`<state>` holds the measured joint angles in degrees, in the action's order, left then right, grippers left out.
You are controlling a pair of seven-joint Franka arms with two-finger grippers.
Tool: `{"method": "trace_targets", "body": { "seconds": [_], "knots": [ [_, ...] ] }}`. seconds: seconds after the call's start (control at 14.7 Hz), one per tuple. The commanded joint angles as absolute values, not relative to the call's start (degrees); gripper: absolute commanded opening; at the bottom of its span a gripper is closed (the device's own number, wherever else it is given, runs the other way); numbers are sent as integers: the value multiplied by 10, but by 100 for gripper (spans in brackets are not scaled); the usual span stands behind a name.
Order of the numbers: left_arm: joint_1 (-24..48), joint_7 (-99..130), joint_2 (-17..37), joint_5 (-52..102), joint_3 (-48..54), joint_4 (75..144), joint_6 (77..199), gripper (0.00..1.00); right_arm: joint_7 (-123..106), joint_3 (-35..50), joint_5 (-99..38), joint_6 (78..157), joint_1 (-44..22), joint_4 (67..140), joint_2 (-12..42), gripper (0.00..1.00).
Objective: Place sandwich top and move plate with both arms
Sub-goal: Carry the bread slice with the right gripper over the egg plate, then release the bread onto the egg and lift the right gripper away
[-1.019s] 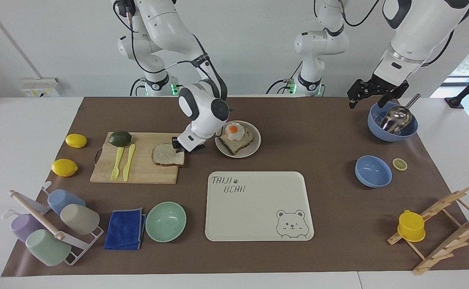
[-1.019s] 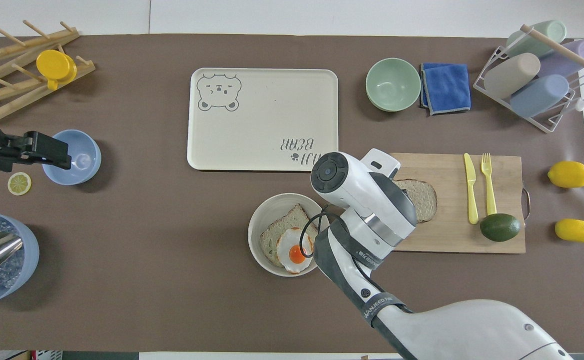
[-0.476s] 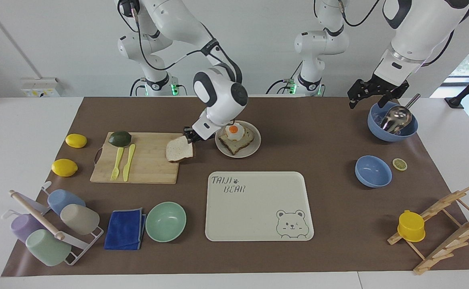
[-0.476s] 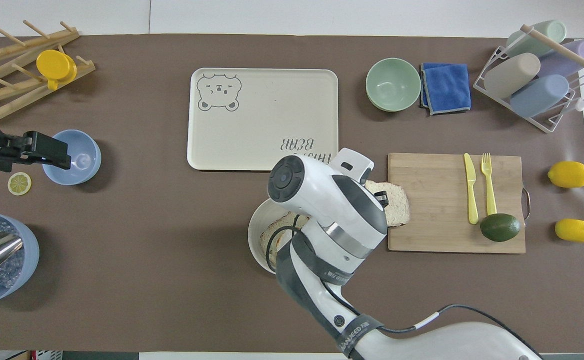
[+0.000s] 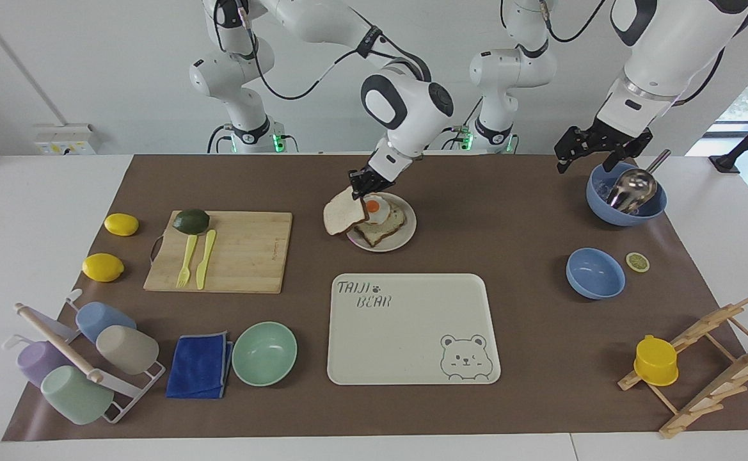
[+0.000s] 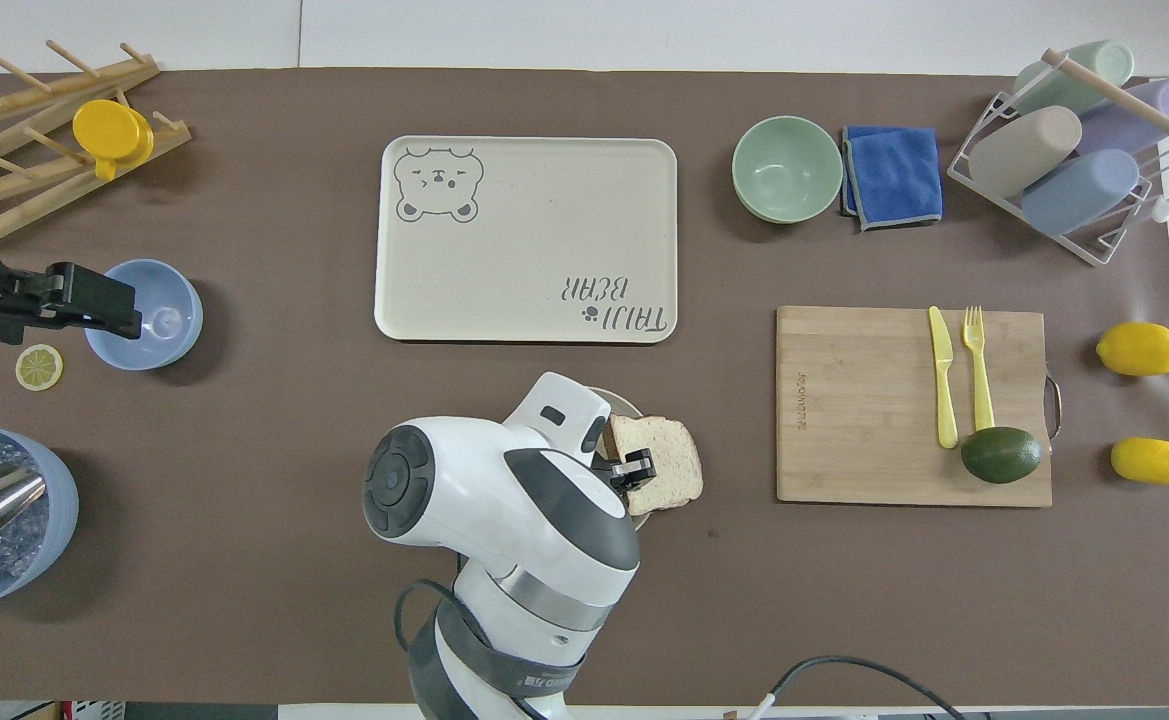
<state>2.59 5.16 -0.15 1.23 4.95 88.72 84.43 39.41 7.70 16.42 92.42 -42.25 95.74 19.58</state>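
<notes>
My right gripper (image 5: 362, 186) is shut on the sandwich top (image 5: 343, 214), a pale bread slice with a brown crust. It holds the slice tilted in the air over the edge of the plate (image 5: 405, 234) that faces the cutting board. The plate carries a bread slice topped with a fried egg (image 5: 375, 210). In the overhead view the slice (image 6: 662, 462) hangs from the right gripper (image 6: 632, 468), and the arm hides most of the plate (image 6: 627, 404). My left gripper (image 5: 591, 165) is open and waits high over the table; it also shows in the overhead view (image 6: 129, 318).
The cream bear tray (image 5: 412, 330) lies farther from the robots than the plate. A cutting board (image 5: 220, 251) with a fork, a knife and an avocado is beside the plate. Also here: a mint bowl (image 5: 264, 353), a blue cloth, a cup rack, lemons, a small blue bowl (image 5: 595, 273) and a wooden rack.
My right gripper took the bread slice off the cutting board, lifted it and carried it sideways to the plate. The left arm has not moved.
</notes>
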Motion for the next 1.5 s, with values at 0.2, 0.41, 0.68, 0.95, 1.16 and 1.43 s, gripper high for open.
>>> {"method": "trace_targets", "body": {
  "seconds": [0.2, 0.41, 0.68, 0.95, 1.16, 1.43],
  "knots": [
    [19, 45, -11, 4, 54, 896, 843, 100, 417, 77, 142, 997, -444, 967, 212, 0],
    [19, 45, -11, 4, 54, 896, 844, 100, 417, 78, 141, 1045, -443, 992, 208, 0],
    [19, 46, -12, 4, 54, 898, 839, 100, 419, 78, 124, 1091, -442, 1015, 206, 1],
    [18, 46, -16, 4, 53, 904, 842, 100, 420, 78, 103, 1108, -444, 1012, 207, 66],
    [17, 46, -17, 4, 51, 904, 840, 100, 408, 75, 105, 1087, -419, 1005, 178, 100],
    [15, 47, -19, 4, 52, 912, 844, 100, 361, 76, 98, 1022, -319, 1002, 78, 100]
  ]
}}
